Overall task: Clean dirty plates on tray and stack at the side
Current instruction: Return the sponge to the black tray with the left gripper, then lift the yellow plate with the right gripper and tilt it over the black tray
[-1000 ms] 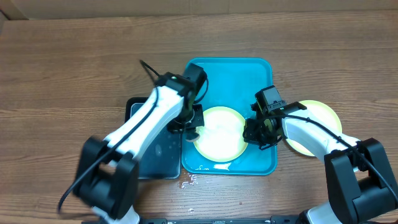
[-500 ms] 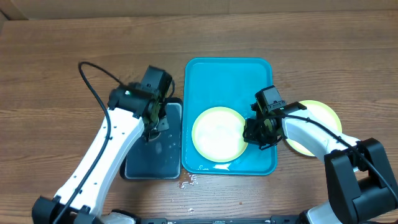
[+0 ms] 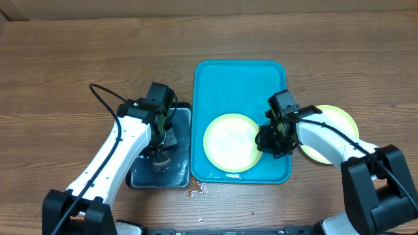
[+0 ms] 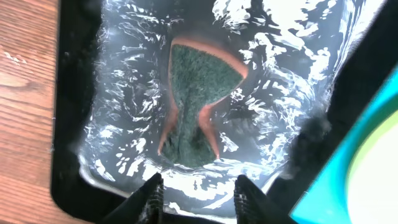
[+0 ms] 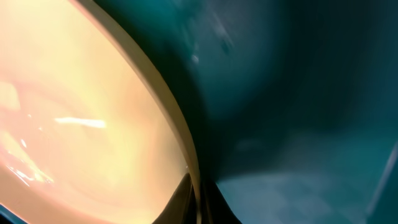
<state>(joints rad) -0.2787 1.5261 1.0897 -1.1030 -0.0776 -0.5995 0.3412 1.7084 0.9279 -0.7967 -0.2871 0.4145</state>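
A pale yellow-green plate lies in the turquoise tray, toward its front. My right gripper is shut on that plate's right rim; in the right wrist view the rim of the plate runs between the closed fingers of the gripper, over the tray floor. A second pale plate rests on the table right of the tray, partly under my right arm. My left gripper hangs over the black basin, open and empty.
The black basin left of the tray holds rippling water and a green-and-orange sponge, lying apart from my left fingertips. Water drops spot the table at the tray's front left corner.
My left arm swung left from the plate to the basin and its jaws opened, leaving the sponge in the water. The right arm and plate stayed put.
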